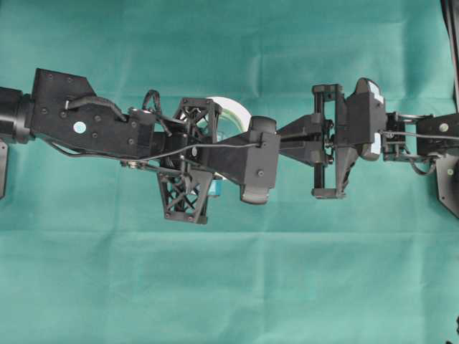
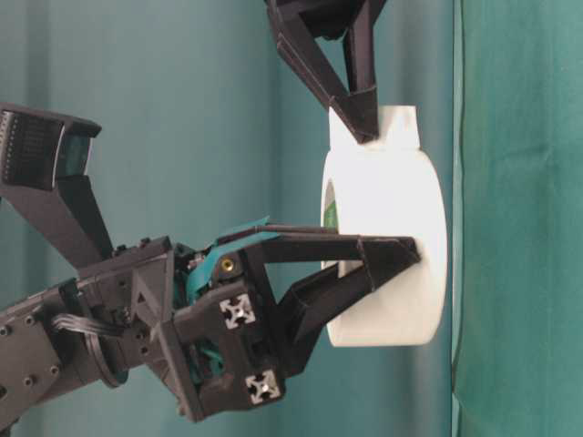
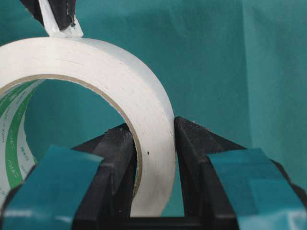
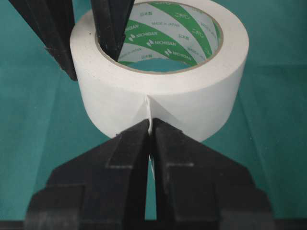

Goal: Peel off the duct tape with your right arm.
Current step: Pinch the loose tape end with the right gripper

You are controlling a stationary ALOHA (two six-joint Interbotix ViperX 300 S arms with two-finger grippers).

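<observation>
The duct tape (image 4: 163, 96), a wide white roll with a green-and-white printed core, is held in the air above the green cloth. My left gripper (image 3: 152, 122), with teal pads, is shut on the roll's wall, one finger inside the core and one outside. My right gripper (image 4: 150, 125) is shut on the small white tab (image 4: 149, 108) that sticks out from the roll's rim. In the table-level view the right gripper (image 2: 369, 130) pinches the tab (image 2: 401, 123) at one side of the roll (image 2: 387, 209), and the left gripper (image 2: 401, 259) clamps the near side. From overhead only an arc of the roll (image 1: 233, 112) shows under the left arm.
Green cloth (image 1: 229, 287) covers the whole table. The two arms meet end to end across the middle of the overhead view, the left wrist camera (image 1: 258, 159) over the roll. A dark stand (image 1: 448, 179) sits at the right edge.
</observation>
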